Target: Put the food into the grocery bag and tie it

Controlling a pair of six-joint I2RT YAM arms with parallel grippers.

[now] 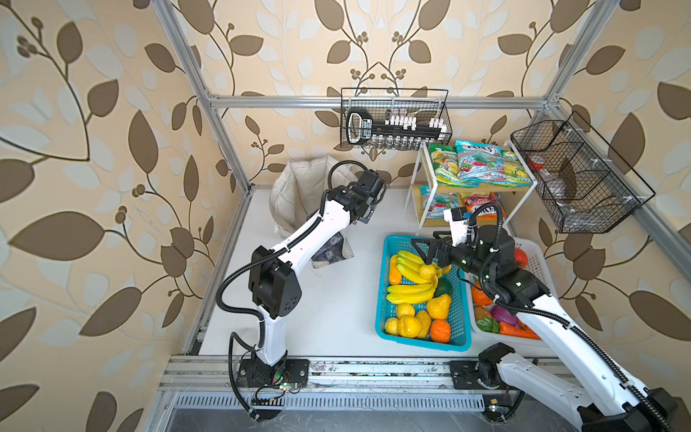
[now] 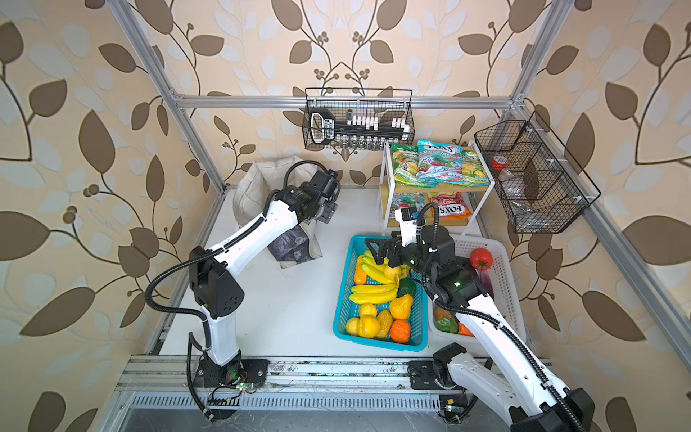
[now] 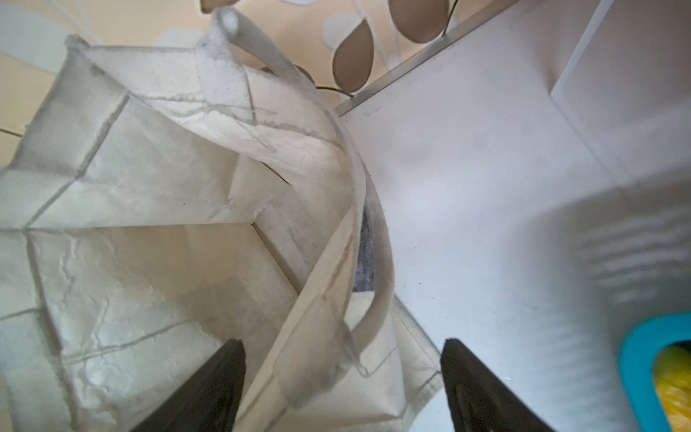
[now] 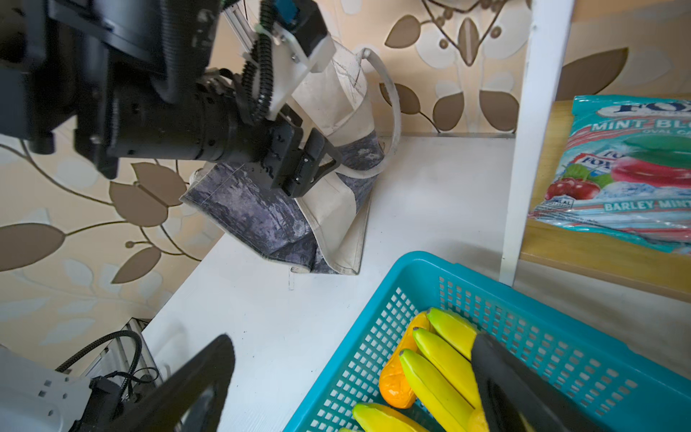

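Off-white grocery bag [image 1: 295, 194] [image 2: 254, 194], in both top views: stands open at the back left of the table [image 1: 336, 299] [image 2: 291, 299], with a dark mottled panel low on its front.
left gripper [image 1: 365, 217] [image 2: 326, 216], in both top views: right at the bag's near rim, tucked under its own wrist, so can't tell the jaws from up here.
right gripper [image 1: 430, 248] [image 2: 381, 248], in both top views: jaws spread, empty, hovering over the bananas [image 1: 411, 267] [image 2: 374, 269] at the far end of the blue basket [image 1: 382, 295] [image 2: 341, 295].
other food, in both top views: sweet packets [image 1: 475, 161] [image 2: 435, 159] stacked at the back right, veg in the white basket [image 1: 540, 262] [image 2: 501, 262] just beside the blue one.
left wrist view: black fingers [image 3: 213, 385] sit wide apart, with a wall of the grocery bag [image 3: 131, 187] and a white handle [image 3: 374, 232] between them, not pinching.
right wrist view: right gripper [image 4: 353, 342] parted above the bananas [image 4: 441, 370] and blue basket [image 4: 542, 336]; left gripper [image 4: 318, 164] right at the side of the grocery bag [image 4: 336, 97]; a mint packet lies on the white rack [image 4: 531, 149].
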